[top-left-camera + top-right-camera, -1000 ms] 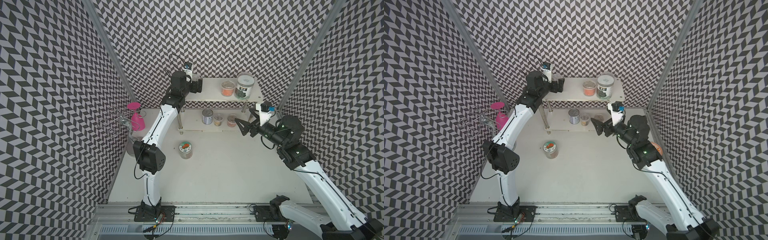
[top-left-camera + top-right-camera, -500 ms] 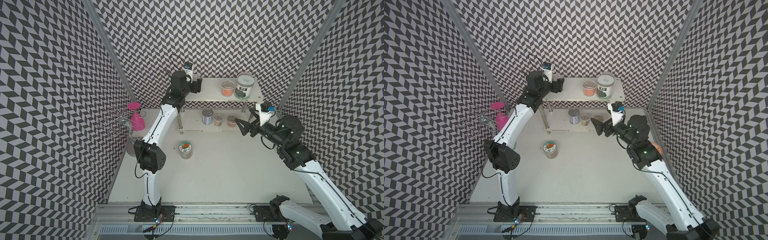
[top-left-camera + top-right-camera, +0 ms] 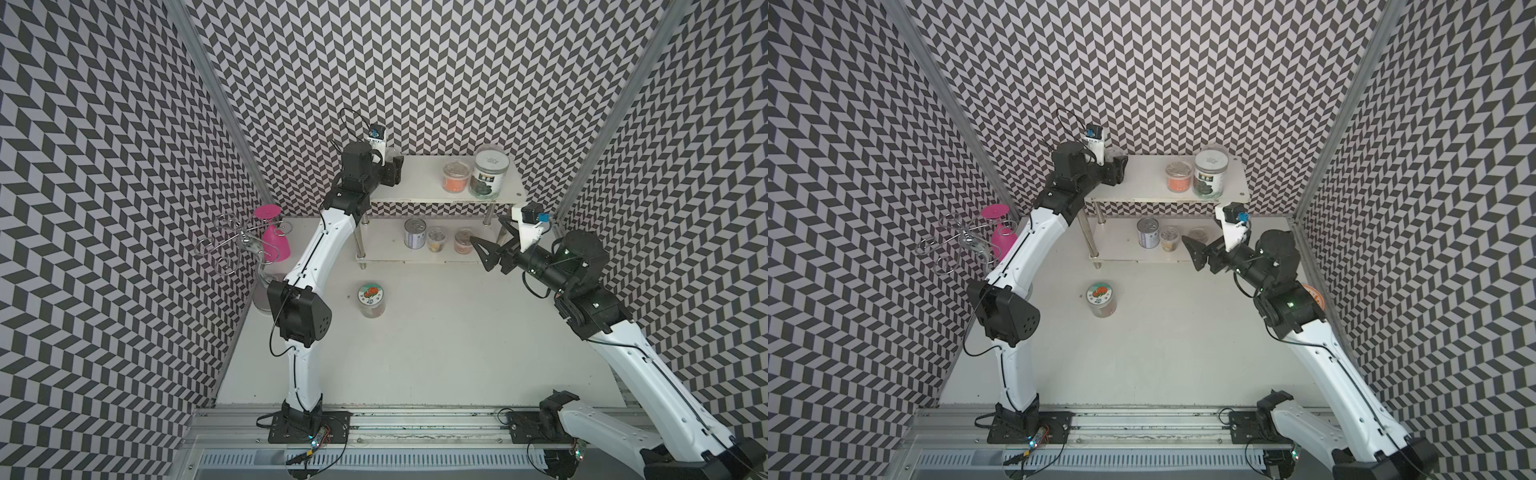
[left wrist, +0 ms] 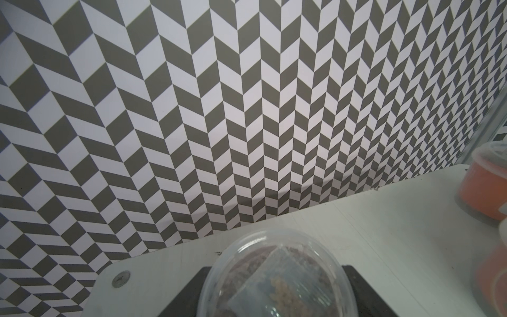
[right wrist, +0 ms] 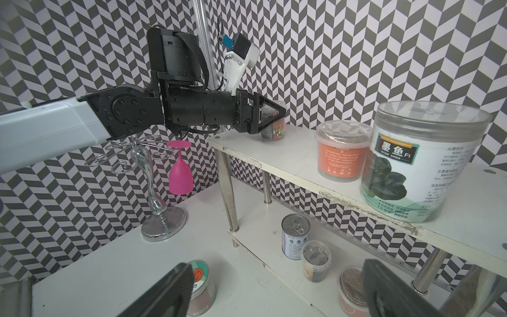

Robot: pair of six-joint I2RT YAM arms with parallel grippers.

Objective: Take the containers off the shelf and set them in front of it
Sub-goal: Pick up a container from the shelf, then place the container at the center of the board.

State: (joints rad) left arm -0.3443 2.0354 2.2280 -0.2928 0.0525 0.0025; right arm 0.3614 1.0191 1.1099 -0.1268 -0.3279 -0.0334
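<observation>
Right wrist view gives us the clearest side look. The left gripper reaches in level over the left end of the shelf's upper tier. The small clear tub stands upright inside its jaws, so the tub's long axis runs straight up, across the line of the reach.

From the left wrist view the same tub fills the gap, with a black finger close against each side (whether they already press it, we cannot tell). It has a clear domed lid, dark brownish contents and a colourful label low on its wall.

We judge the coming move to be a lift and a draw back off the tier, down to the table in front, where the teal-orange-lidded jar already stands. The right gripper hangs with jaws wide and empty near the right end of the lower tier, well apart from this tub, so the left arm is plainly the nearer.
</observation>
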